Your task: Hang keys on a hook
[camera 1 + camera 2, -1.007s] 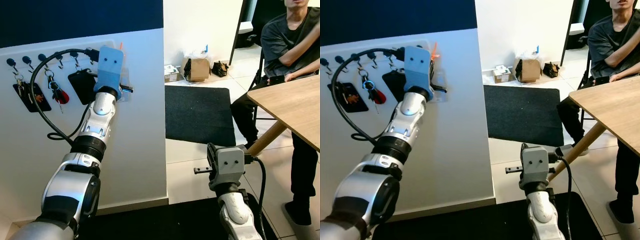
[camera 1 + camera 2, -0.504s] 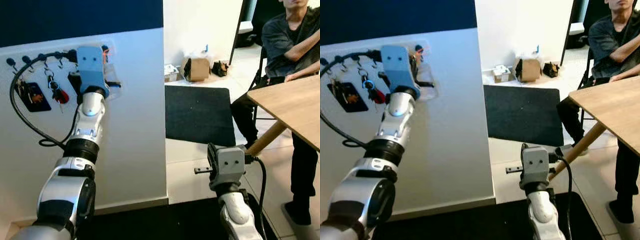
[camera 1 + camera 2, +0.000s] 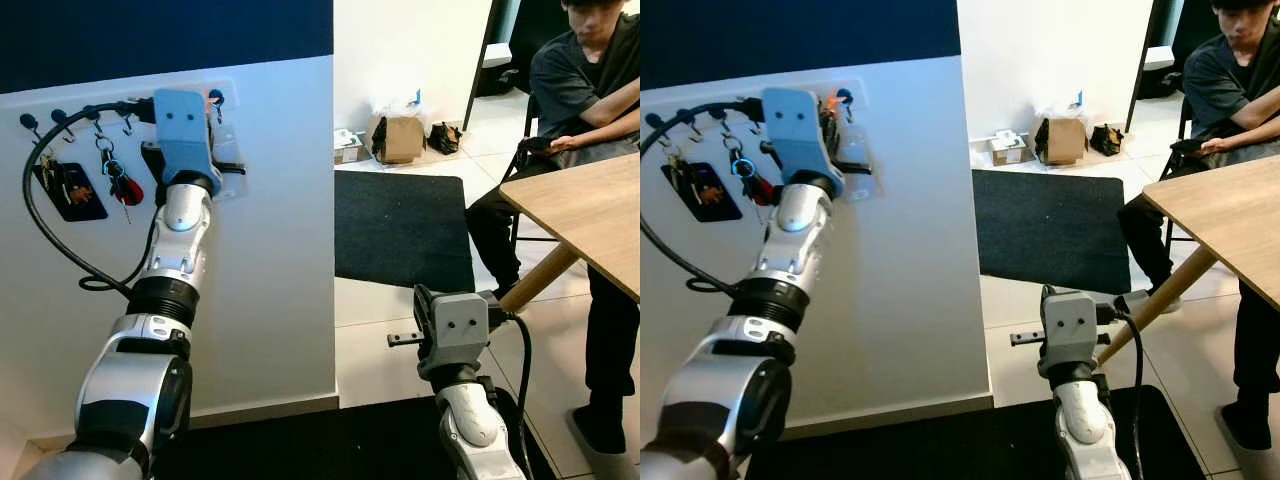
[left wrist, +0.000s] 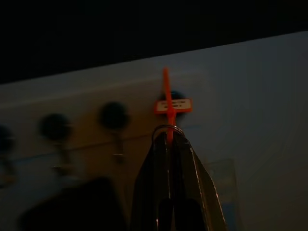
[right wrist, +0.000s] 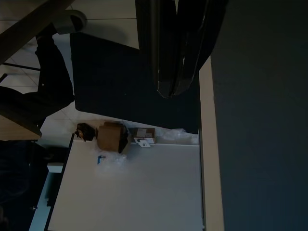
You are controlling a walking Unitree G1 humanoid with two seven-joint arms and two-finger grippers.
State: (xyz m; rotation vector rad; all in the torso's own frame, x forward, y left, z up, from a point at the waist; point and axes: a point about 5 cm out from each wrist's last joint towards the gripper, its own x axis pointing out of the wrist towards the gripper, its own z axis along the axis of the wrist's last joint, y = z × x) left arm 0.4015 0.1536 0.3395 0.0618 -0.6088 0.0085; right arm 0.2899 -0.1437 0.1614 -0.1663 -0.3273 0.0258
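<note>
My left hand (image 4: 169, 137), clenched on the key ring (image 4: 167, 129) with its orange tag (image 4: 172, 105), sits just below the rightmost hook (image 3: 215, 98); my right hand (image 5: 175, 89) hangs idle, closed.

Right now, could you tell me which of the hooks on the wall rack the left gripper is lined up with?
The rightmost hook, at the rack's end. The left gripper, shut on the key ring with its orange tag, sits just below it; the other hooks lie further left.
</note>
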